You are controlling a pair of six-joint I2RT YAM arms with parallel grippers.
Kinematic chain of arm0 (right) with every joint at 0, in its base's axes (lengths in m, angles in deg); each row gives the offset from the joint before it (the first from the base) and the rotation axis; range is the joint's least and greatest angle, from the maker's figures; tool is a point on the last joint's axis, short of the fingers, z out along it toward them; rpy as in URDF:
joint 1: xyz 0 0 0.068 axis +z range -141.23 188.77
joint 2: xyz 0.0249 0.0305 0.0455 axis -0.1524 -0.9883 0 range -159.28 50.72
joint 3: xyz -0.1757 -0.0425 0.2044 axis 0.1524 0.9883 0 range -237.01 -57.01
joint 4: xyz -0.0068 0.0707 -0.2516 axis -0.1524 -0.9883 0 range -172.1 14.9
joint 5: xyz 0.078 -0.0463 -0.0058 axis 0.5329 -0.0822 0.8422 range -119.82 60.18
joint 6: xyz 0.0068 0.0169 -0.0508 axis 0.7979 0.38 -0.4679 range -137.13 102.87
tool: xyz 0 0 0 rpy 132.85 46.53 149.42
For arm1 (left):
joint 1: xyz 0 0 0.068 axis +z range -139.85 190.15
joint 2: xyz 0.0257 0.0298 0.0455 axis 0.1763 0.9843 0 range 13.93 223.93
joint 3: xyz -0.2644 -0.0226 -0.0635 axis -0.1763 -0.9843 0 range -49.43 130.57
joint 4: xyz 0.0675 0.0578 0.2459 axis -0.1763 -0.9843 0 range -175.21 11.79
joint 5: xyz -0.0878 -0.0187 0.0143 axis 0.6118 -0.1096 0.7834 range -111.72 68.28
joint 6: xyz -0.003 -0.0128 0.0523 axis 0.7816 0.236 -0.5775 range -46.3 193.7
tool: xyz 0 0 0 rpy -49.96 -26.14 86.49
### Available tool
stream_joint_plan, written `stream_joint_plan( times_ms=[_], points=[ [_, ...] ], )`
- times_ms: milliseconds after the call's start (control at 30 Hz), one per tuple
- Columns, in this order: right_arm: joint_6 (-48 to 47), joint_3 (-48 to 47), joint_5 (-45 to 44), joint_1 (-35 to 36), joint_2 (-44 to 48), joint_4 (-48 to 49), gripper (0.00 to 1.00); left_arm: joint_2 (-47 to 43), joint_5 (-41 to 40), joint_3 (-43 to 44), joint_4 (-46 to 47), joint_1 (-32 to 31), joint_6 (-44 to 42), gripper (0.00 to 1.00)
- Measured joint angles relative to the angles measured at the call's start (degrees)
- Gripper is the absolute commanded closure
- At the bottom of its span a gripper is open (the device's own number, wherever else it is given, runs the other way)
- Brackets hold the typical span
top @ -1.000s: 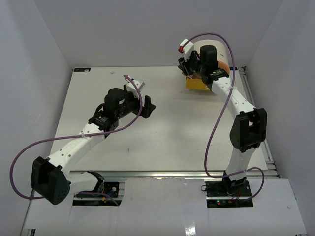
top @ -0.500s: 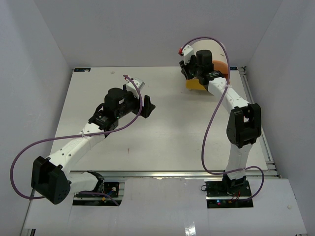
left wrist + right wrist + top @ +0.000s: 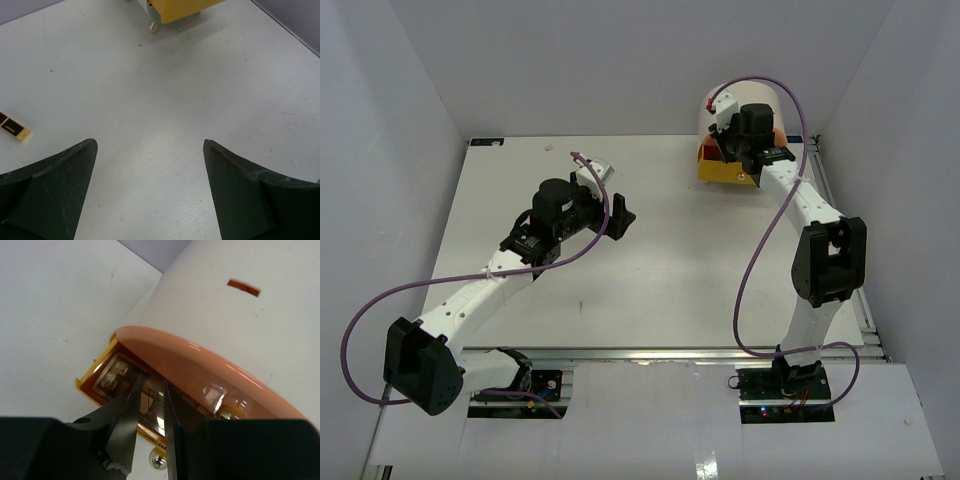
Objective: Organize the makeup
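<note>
Left end effector (image 3: 150, 146) gapes wide; right end effector (image 3: 152, 390) nearly closed.

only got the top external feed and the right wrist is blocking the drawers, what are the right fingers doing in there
observer: the right gripper points into the open yellow drawer, just under the peach drawer. Its fingers are close together with a narrow gap; I can't tell if they pinch anything.
operator: anything in that yellow drawer
observer: yes, a palette with square pans lies inside.
operator: and the left
observer: the left gripper is open with nothing between its fingers, over bare table. A small black-and-gold item lies on the table at the left edge of the wrist view.
</note>
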State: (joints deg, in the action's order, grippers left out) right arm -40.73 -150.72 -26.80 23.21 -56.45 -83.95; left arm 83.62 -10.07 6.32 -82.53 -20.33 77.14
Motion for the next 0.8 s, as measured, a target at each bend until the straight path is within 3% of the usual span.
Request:
stream_joint_plan(
  times_ms=[33,100,233,400,600,800],
  points=[
    [-0.16,0.56,-0.07,-0.29,0.4,-0.26,0.62,0.0,0.01,0.0,0.0,0.0,0.0,0.02],
    [-0.83,1.74,1.71,-0.73,1.41,-0.66,0.47,0.0,0.01,0.0,0.0,0.0,0.0,0.02],
    [-5.8,6.63,12.69,-1.25,7.13,-2.72,0.4,0.0,0.12,0.0,0.01,0.0,0.0,0.02],
    [-15.27,11.01,26.79,-0.95,17.63,-7.11,0.54,0.0,0.71,0.0,0.04,0.0,0.04,0.02],
    [-20.37,19.5,33.25,-1.53,25.27,-8.17,0.66,2.51,4.61,0.26,1.68,0.67,2.2,0.02],
    [-9.21,32.87,32.82,-4.65,28.7,-2.22,0.68,11.74,10.95,8.52,0.87,1.43,7.11,0.02]
  ],
)
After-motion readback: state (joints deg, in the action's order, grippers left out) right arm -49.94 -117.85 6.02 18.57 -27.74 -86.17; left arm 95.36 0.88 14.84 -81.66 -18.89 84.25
